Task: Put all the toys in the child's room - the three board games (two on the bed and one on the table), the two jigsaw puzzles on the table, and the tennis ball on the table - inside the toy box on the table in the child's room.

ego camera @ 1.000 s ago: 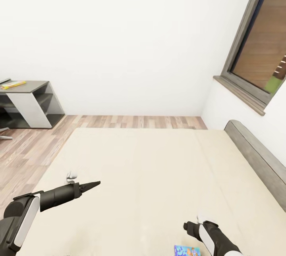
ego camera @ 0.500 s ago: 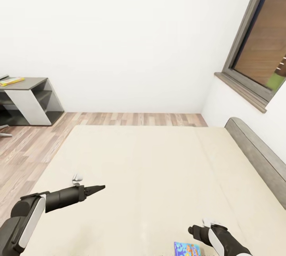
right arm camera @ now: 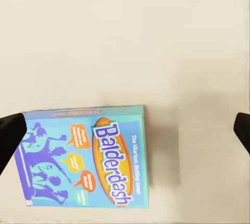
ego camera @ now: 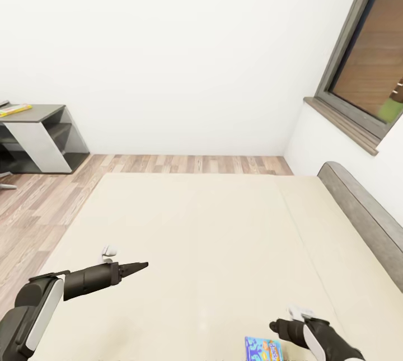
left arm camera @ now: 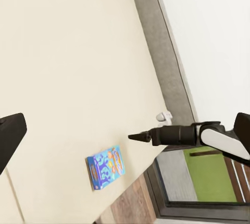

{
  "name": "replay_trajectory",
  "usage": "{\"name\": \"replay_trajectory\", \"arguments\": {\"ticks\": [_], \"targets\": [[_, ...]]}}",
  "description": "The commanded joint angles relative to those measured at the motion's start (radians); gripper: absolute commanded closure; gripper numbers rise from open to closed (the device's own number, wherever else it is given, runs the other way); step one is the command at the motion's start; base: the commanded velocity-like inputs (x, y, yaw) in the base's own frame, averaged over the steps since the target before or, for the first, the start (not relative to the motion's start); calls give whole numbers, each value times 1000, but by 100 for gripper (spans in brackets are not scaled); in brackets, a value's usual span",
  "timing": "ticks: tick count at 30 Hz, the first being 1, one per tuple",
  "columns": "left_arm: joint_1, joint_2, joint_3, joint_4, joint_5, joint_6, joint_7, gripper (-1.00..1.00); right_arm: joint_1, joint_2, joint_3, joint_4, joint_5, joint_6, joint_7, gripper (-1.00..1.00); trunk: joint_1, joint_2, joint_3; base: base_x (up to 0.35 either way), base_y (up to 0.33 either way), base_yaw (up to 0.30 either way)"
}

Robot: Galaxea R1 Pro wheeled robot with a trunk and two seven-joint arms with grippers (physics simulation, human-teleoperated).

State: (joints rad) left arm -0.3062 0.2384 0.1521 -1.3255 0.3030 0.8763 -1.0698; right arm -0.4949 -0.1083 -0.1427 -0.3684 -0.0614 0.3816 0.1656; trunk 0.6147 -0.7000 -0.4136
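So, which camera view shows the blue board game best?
The right wrist view: the blue board game lies flat on the bed, its "Balderdash" title readable. The left wrist view shows it whole but small; the head view catches it cut off at the frame edge.

Both arms reach out over the bed (ego camera: 224, 226). The left arm lies nearly level above the mattress's near part, on the side away from the headboard, its black forearm ending in the left gripper (ego camera: 140, 265), whose jaws are spread wide open. The right arm is nearer the headboard side, over the mattress's near edge; the right gripper (ego camera: 274, 326) points down, its jaws spread wide, hanging above the mattress without touching it.
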Motion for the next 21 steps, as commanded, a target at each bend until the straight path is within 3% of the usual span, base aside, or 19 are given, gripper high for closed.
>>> {"name": "replay_trajectory", "arguments": {"ticks": [1,5,9,14,21], "targets": [[-1,0,0,0,4,6,-2,-100,1,-5,-5,0,22,7,24,-100,0,-1,-3,0,0,0],[-1,3,-1,-1,9,6,-8,-100,2,-11,-7,3,89,6,85,-100,0,-1,-9,0,0,0],[0,10,4,-2,13,6,-33,-100,2,-14,-7,3,100,6,97,-100,0,-1,-16,0,0,0],[1,17,7,-2,4,6,-154,-100,2,-13,-6,5,104,6,102,-100,0,-1,-24,0,0,0],[2,18,7,-1,4,3,-199,-100,2,-14,-8,5,105,4,140,-100,0,-1,-36,0,0,0]]}}
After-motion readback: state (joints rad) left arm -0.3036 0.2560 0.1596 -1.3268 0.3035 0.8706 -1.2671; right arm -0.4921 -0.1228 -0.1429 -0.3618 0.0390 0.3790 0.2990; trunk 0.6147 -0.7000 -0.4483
